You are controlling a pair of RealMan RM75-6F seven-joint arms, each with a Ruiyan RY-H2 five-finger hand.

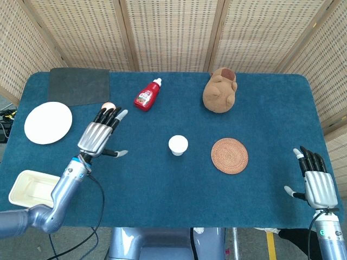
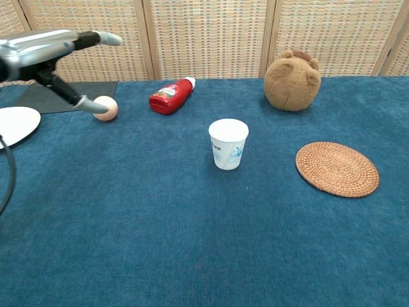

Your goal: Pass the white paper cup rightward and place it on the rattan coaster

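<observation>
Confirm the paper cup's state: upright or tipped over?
Upright. The white paper cup stands on its base with its open rim up, alone on the blue cloth, short of the rattan coaster.

One cup (image 1: 178, 144), one coaster (image 1: 229, 155)
</observation>
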